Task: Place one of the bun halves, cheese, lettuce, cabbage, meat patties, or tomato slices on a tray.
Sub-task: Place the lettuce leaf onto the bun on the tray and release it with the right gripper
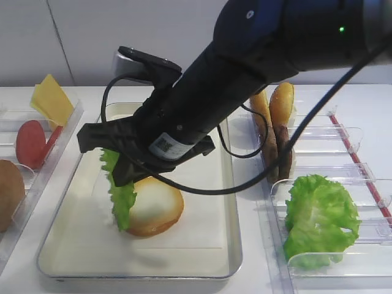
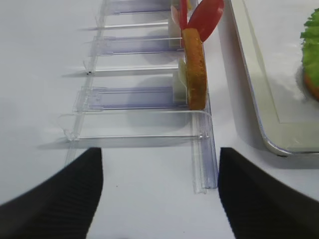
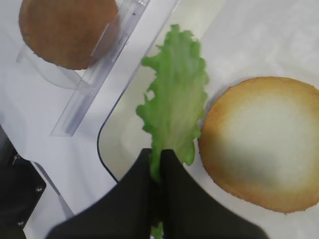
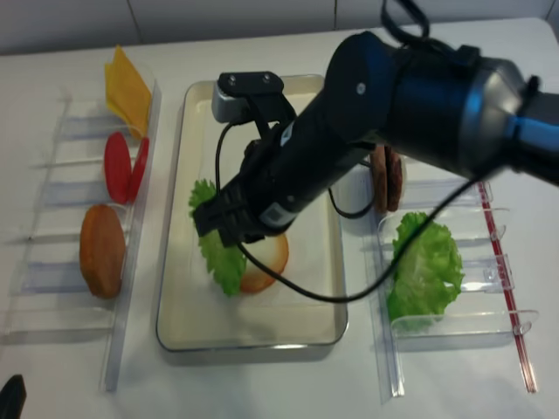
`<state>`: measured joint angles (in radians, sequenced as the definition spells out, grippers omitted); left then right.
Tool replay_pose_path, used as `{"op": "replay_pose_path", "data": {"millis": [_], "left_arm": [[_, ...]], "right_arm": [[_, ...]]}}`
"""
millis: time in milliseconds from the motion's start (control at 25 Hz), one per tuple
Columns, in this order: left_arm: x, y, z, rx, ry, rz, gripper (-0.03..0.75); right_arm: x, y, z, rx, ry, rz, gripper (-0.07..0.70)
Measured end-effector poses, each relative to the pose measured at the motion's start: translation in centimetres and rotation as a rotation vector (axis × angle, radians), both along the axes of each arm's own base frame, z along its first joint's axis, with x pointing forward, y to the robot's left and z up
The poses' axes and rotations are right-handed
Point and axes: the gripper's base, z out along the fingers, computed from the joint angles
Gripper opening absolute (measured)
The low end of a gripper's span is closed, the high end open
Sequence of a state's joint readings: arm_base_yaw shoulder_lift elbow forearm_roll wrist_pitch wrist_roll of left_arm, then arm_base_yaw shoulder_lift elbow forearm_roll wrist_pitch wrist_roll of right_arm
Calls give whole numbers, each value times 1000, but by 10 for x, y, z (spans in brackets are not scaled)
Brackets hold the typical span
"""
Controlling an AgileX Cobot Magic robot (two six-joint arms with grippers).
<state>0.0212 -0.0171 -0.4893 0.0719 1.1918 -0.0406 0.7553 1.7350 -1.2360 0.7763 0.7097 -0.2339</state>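
My right gripper (image 3: 160,157) is shut on the edge of the lettuce (image 3: 174,94), a frilly bright green leaf. The leaf hangs from the gripper (image 1: 120,174) over the left part of the silver tray (image 1: 202,236). Its lower end (image 1: 122,205) is close beside a bun half (image 1: 156,208) that lies pale face up on the tray's liner. I cannot tell whether leaf and bun touch. My left gripper (image 2: 159,154) is open over bare table beside the left bins, with nothing between its fingers.
Clear bins on the left hold cheese (image 1: 52,98), tomato slices (image 1: 30,142) and a bun half (image 1: 9,193). Bins on the right hold meat patties with bun halves (image 1: 275,131) and a bulky bunch of green leaves (image 1: 318,217). The right arm reaches over the tray's middle.
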Motion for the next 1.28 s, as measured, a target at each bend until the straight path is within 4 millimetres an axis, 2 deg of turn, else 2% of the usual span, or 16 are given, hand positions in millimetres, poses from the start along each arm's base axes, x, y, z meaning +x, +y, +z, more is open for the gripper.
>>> {"op": "replay_pose_path", "data": {"millis": [360,760,1120,1280], "left_arm": [[0,0,0,0,0,0,460],[0,0,0,0,0,0,459],[0,0,0,0,0,0,459],[0,0,0,0,0,0,459]], "right_arm": [[9,7,-24,-24,50,-48,60],[13,11,-15,1,36,-56,59],[16,11,-38,-99,85,-43,59],[16,9,-40,-131,76,-42,59]]}}
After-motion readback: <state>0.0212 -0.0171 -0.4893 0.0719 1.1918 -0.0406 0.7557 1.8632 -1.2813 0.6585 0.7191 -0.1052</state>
